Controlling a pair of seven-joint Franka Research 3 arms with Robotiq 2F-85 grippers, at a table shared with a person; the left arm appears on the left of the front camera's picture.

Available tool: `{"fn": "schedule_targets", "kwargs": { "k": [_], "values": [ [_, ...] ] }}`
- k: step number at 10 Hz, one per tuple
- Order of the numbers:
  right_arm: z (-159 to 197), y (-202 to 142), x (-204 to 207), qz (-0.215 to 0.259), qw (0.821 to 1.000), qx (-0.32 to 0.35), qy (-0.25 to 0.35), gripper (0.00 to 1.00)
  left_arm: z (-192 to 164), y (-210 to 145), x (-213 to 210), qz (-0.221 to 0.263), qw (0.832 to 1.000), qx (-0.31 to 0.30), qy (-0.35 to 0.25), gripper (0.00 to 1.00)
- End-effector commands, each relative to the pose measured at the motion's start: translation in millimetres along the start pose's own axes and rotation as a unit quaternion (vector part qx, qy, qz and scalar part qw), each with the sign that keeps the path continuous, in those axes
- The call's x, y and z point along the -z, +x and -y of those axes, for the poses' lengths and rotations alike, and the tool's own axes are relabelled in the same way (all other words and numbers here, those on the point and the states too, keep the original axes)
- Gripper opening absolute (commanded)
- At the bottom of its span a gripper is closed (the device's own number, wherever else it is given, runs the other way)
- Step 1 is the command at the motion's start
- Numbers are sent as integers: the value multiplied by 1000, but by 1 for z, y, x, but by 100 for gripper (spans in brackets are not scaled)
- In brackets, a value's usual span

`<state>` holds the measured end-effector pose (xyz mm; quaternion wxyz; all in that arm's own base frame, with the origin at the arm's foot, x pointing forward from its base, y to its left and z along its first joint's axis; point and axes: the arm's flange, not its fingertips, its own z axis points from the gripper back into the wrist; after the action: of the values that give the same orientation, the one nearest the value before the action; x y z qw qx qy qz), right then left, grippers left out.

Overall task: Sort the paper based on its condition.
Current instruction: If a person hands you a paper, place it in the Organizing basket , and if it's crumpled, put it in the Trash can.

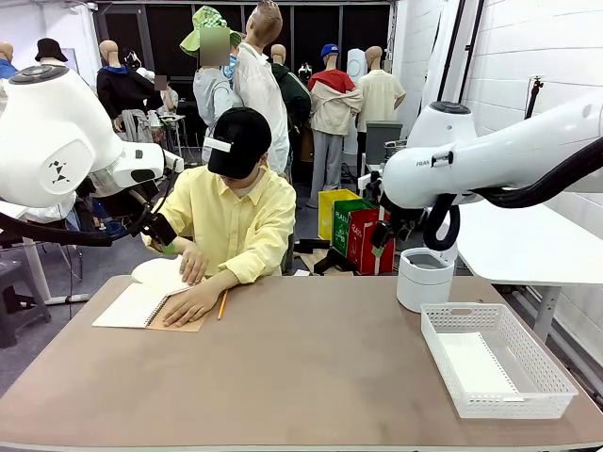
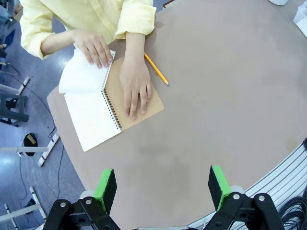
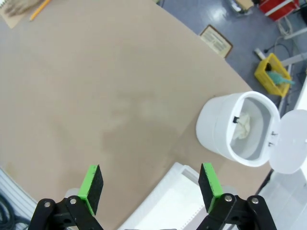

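Note:
A person in a yellow shirt holds a spiral notebook point(image 2: 93, 120) flat with one hand point(image 2: 136, 86) and lifts a white page of paper point(image 2: 81, 76) with the other. My left gripper point(image 2: 162, 189) hovers high above the table, nearer the robot's side than the notebook, open and holding nothing. It is also in the front view, where the left gripper point(image 1: 158, 233) hangs beside the person's arm. My right gripper point(image 3: 150, 186) is open and holds nothing, above the table near the bin. A crumpled paper wad point(image 3: 243, 126) lies inside the white bin point(image 3: 216, 132). A flat sheet point(image 1: 476, 363) rests in the white mesh basket point(image 1: 528, 400).
A yellow pencil point(image 2: 156, 69) lies beside the notebook's brown cover point(image 2: 151, 103). The bin's lid point(image 3: 290, 141) stands open. Bin point(image 1: 425, 278) and basket stand at the right of the brown table point(image 1: 301, 377). Bare tabletop stretches across the middle and front.

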<state>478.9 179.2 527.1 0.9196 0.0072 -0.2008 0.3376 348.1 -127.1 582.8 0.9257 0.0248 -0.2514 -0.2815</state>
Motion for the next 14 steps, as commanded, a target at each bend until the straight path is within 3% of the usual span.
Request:
{"fn": "schedule_targets", "kwargs": {
  "k": [1, 7, 10, 11, 12, 14],
  "values": [
    [-19, -19, -22, 32, 998, 26, 53, 100, -1, 0, 0, 3, 1000, 1, -1, 100],
    [-79, -47, -56, 100, 990, -27, 100, 100, -1, 0, 0, 3, 1000, 1, -1, 100],
    [-98, -48, -59, 101, 987, -48, 112, 100, -1, 0, 0, 3, 1000, 1, -1, 100],
    [-101, -50, -55, 86, 983, -72, 143, 100, -1, 0, 0, 3, 1000, 1, -1, 100],
    [-100, -40, -65, 87, 991, -38, 95, 100, -1, 0, 0, 3, 1000, 1, -1, 100],
    [-100, -40, -65, 87, 991, -38, 95, 100, -1, 0, 0, 3, 1000, 1, -1, 100]
  ]
}}
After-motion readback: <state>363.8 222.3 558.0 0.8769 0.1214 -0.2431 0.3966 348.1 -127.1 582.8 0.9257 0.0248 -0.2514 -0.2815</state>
